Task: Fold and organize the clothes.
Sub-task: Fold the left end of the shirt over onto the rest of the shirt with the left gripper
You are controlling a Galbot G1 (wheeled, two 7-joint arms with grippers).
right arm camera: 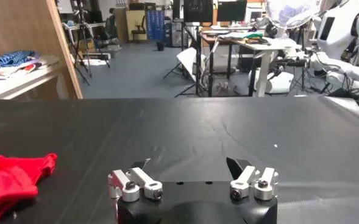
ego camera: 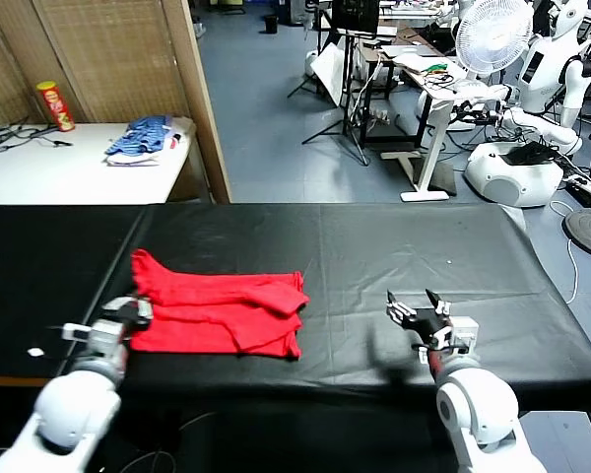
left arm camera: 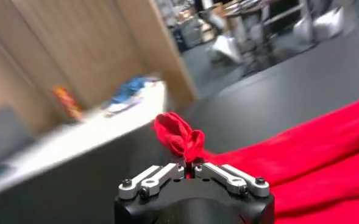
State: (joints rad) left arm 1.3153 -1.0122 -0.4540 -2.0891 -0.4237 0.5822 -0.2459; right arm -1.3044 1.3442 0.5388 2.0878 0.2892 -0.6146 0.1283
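Partly folded, by the look of it, not finished. Red T-shirt [ego camera: 217, 313] lying on the black tabletop [ego camera: 394, 246], left of centre and toward the near edge, gathered into a rough wide band rather than a neat rectangle. Layers overlapping unevenly, a lumpy ridge running toward its right end, far-left corner sticking up and out past the rest. No graphic or tag visible from here.

Left tool [ego camera: 130, 313] raised above the table at the shirt's near-left edge, clamped tight on a bunched fold of red cloth; in the left wrist view [left arm camera: 190, 171] a twisted tuft of red standing just beyond the closed fingertips. Judged as the start of another fold: edge gripped, cloth not yet carried across.

Right tool [ego camera: 420, 313] hovering over bare tabletop well to the right of the shirt, spread wide, holding nothing; confirmed in its own wrist view [right arm camera: 191, 178], with the shirt's right end only at the frame's edge.

Still to do, judging by the shape: at least one more fold, smoothing of the ridge, squaring of corners, and setting the bundle tidily in place. Blue-and-white fabric pile [ego camera: 143, 139] on the far-left white table [ego camera: 69, 177], beside a red can [ego camera: 55, 105], untouched and apart.
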